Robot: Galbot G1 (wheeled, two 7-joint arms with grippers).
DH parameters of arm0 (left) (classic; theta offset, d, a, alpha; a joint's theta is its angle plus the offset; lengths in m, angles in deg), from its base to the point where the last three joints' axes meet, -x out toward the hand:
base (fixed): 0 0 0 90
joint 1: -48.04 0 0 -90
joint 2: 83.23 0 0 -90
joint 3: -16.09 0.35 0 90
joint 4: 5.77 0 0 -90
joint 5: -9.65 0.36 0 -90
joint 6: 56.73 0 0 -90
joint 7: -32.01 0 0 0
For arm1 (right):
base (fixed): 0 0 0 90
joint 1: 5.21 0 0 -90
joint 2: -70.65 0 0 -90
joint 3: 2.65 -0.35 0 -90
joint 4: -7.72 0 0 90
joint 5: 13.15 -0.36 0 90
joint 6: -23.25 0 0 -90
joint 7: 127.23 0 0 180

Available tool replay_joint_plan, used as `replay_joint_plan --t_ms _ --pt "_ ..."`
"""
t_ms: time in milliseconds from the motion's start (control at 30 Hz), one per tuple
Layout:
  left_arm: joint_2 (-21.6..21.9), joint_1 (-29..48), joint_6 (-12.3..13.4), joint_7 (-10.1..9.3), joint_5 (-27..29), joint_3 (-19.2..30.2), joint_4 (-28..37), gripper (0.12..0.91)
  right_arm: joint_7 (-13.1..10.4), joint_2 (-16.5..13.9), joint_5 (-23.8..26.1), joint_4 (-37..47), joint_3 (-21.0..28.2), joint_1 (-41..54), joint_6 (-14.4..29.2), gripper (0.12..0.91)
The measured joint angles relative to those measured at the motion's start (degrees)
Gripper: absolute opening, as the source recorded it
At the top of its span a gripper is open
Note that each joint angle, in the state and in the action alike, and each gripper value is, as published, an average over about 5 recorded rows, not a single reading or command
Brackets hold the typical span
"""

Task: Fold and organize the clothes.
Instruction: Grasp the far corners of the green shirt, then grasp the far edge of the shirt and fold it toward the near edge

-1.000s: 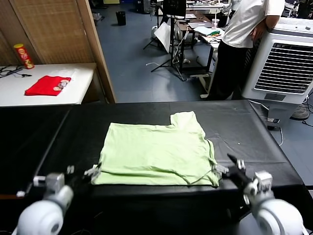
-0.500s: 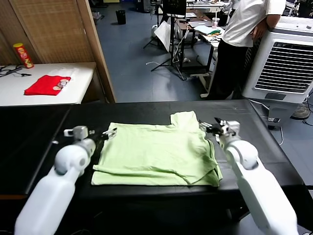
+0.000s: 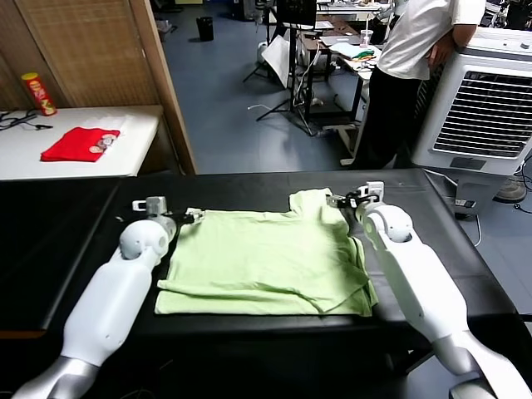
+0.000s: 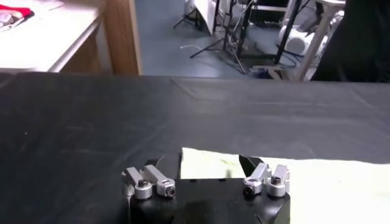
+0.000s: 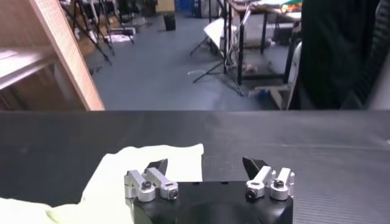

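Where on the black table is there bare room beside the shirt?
Bare black table lies left of the left pincer, and a narrower strip right of the right pincer. A band runs behind the T-shirt. The near edge, crossed by both arms, is crowded.

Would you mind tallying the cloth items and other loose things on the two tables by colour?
Pale green: 1, the T-shirt on the black table
Red: 1, the folded cloth on the white table
Red and yellow: 1, the can on the white table
Black: at least 1, the cabling on the white table
Total: at least 4
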Motion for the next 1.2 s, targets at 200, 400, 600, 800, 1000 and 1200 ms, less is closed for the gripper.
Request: replay_joint_plan --t_ms 200,400,600,800,1000,1200 --pt "-0.11 0.39 0.02 1.85 -0.08 -0.04 1.31 0.75 1.07 2.05 1.16 3.2 -0.41 0.63 1.05 0.649" --pt "-0.14 0.22 0.17 2.45 0.03 -0.06 1.67 0.446 1.62 3.09 1.6 4.55 -1.08 0.59 1.64 0.328" --pt "-0.18 0.26 0.66 3.56 1.04 -0.08 2.37 0.158 3.27 3.06 2.48 4.29 -1.53 -0.48 4.17 0.15" --pt "-0.15 -0.27 1.67 3.15 1.4 -0.55 1.87 0.129 5.16 2.04 1.98 1.7 -2.09 -2.18 8.18 0.128" --pt "1.33 -2.91 1.41 1.47 1.03 -2.08 -3.29 0.129 6.36 -1.25 1.41 -7.05 -2.83 -6.42 8.58 0.128" --pt "4.44 -8.35 1.45 1.12 0.93 -4.48 -13.21 0.129 6.29 -5.8 1.39 -19.17 -4.93 -13.38 6.49 0.126"
